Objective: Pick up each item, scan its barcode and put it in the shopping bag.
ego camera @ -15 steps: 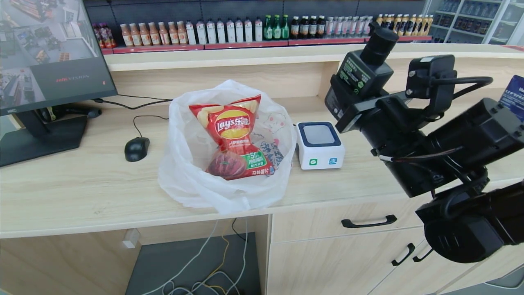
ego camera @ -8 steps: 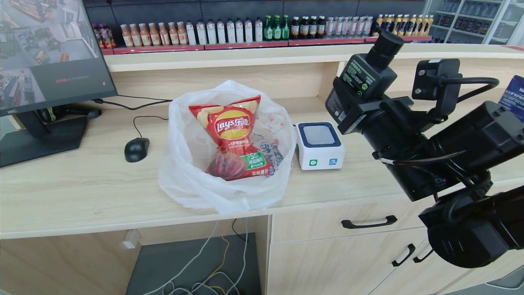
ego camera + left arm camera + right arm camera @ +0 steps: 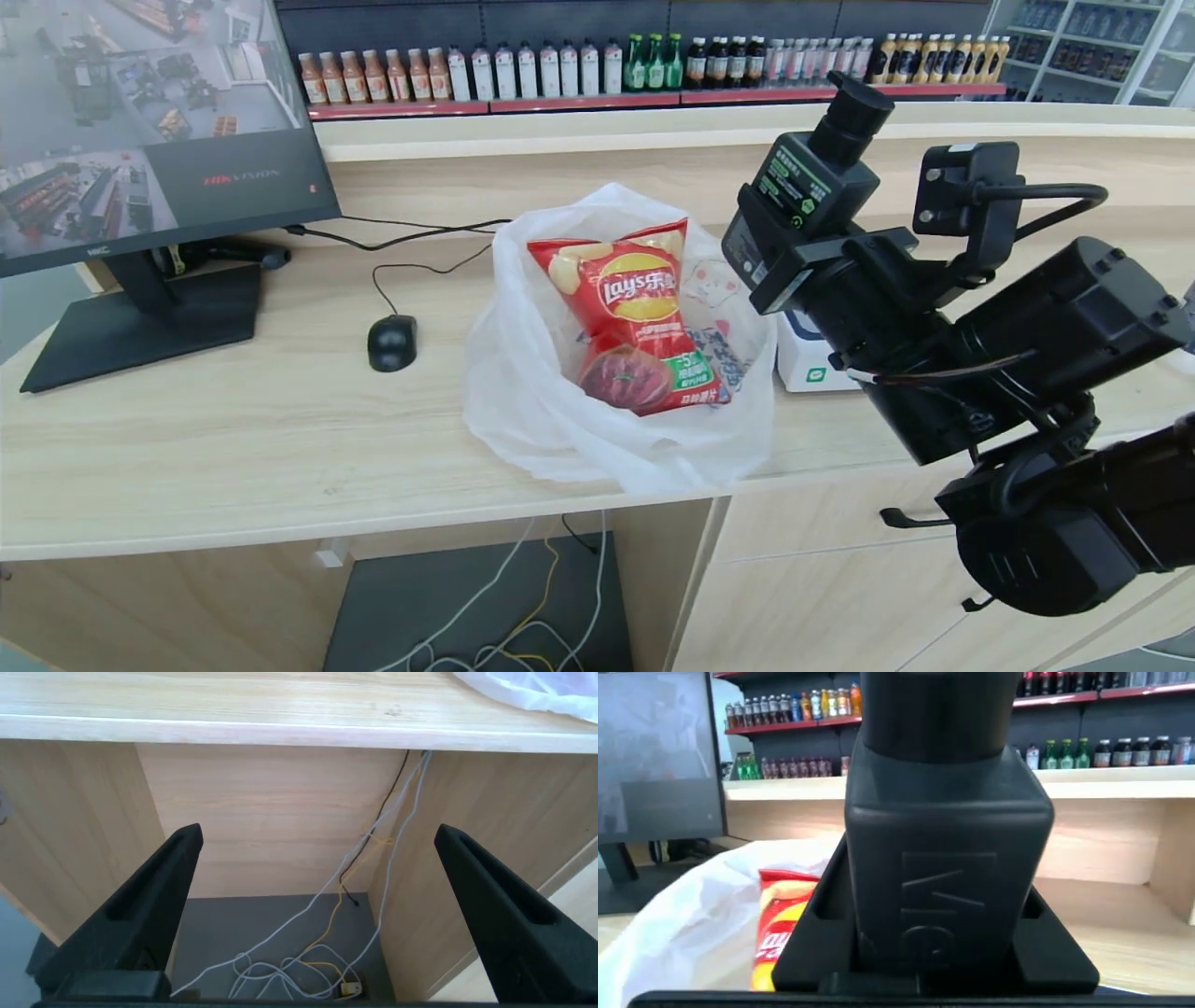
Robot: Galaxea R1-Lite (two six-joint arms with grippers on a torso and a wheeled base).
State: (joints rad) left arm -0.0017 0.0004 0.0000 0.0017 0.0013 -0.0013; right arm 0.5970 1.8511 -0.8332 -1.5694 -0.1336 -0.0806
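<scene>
A white shopping bag (image 3: pixel 560 411) stands open on the wooden counter (image 3: pixel 233 448) with a red chips packet (image 3: pixel 635 317) upright inside. My right gripper (image 3: pixel 805 250) is shut on a black bottle with a green label (image 3: pixel 803 187), held tilted above the counter just right of the bag's rim. The white barcode scanner (image 3: pixel 810 369) sits behind and below the bottle, mostly hidden by it. The right wrist view has the bottle (image 3: pixel 948 859) up close, with the bag (image 3: pixel 691 915) and chips (image 3: pixel 785 924) beyond. My left gripper (image 3: pixel 322 905) hangs open above the counter edge, nothing between its fingers.
A monitor (image 3: pixel 159 121) on a black stand and a mouse (image 3: pixel 391 342) with its cord occupy the counter's left. Loose cables (image 3: pixel 523 616) hang in the opening under the counter. Drawers (image 3: pixel 822 523) lie below at right. A shelf of bottles (image 3: pixel 607 70) runs behind.
The head camera has swung left, shifting the whole scene right. Against the counter, the right gripper with the bottle has come leftward, now covering the scanner and nearing the bag.
</scene>
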